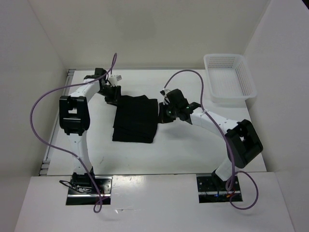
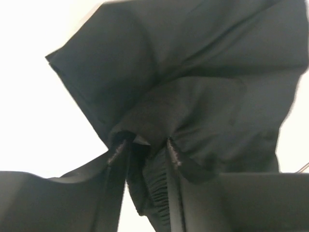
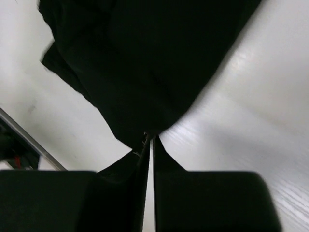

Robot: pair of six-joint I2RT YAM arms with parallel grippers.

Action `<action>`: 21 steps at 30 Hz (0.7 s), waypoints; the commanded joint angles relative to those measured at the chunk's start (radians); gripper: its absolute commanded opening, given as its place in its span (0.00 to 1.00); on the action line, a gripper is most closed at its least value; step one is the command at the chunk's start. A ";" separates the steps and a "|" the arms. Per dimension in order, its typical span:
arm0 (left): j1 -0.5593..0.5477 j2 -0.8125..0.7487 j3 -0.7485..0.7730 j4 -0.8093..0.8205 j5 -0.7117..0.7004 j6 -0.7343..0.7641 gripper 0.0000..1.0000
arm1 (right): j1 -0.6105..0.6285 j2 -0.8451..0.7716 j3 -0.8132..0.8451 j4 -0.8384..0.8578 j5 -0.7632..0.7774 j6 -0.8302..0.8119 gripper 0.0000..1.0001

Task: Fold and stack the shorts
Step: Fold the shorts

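Observation:
The black shorts [image 1: 135,120] lie as a roughly rectangular bundle on the white table, in the middle between the arms. My left gripper [image 1: 112,94] is at their far left corner. In the left wrist view the shorts [image 2: 193,72] hang bunched, and the gathered waistband lies between my left gripper's open fingers. My right gripper [image 1: 164,111] is at the shorts' right edge. In the right wrist view it [image 3: 149,141] is nearly closed on a corner of the shorts [image 3: 154,58], which is lifted off the table.
A white plastic mesh basket [image 1: 231,77] stands at the far right of the table. White walls enclose the left, back and right sides. Purple cables loop over both arms.

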 commanded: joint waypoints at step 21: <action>-0.023 -0.241 -0.335 -0.116 0.010 0.003 0.63 | 0.175 0.302 0.192 -0.017 0.007 -0.115 0.00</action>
